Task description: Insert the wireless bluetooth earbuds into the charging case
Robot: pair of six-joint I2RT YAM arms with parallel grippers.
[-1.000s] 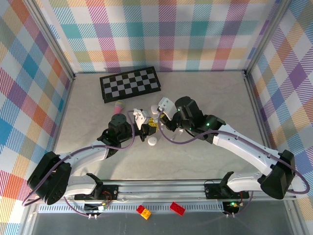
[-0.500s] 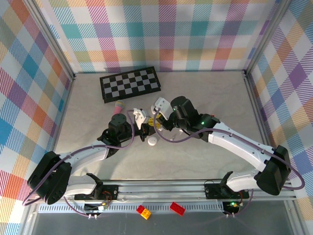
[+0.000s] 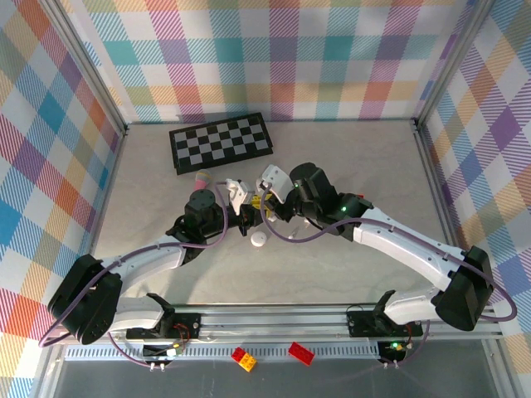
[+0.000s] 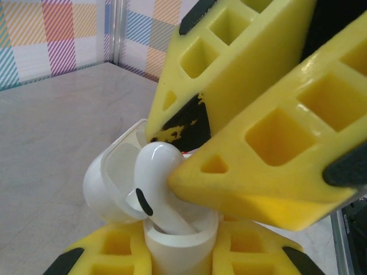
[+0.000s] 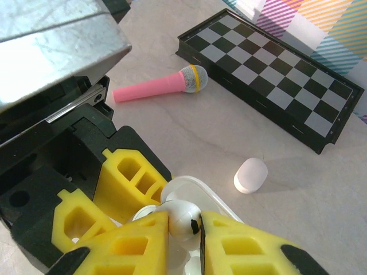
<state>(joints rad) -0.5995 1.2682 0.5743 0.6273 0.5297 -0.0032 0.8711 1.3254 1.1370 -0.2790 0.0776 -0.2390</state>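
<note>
Three plaid walls (image 3: 274, 58) enclose a pale table (image 3: 365, 166). The left arm (image 3: 149, 261) and right arm (image 3: 406, 240) reach from a rail (image 3: 274, 319) at the near edge and meet near the table's middle. A folded chessboard (image 3: 220, 141) lies by the back wall, and a pink microphone (image 5: 160, 86) lies on its side just in front of it, toward its left end. The left gripper (image 4: 180, 255) is clamped on the base of the white case (image 4: 178, 255), one yellow finger on each side, and holds it upright with the lid (image 4: 106, 175) swung open. The right gripper (image 5: 183, 235) sits directly over the case, tip to tip with the left one, pinched on a white earbud (image 4: 155, 166). A yellow-and-red brick (image 3: 243, 358) and a red brick (image 3: 301, 352) lie on the grey ledge (image 3: 357, 377) in front of the rail, well apart from the arms. In the right wrist view a white pebble (image 5: 251, 175) lies on the table between the grippers and the chessboard, touching neither. In the top view a small white piece (image 3: 259, 240) lies on the table just on the near side of the grippers. The earbud is gripped by its rounded head and stands tilted over the case: its stem points down into the case, its head above the rim and beside the open lid. How deep the stem reaches cannot be told.
</note>
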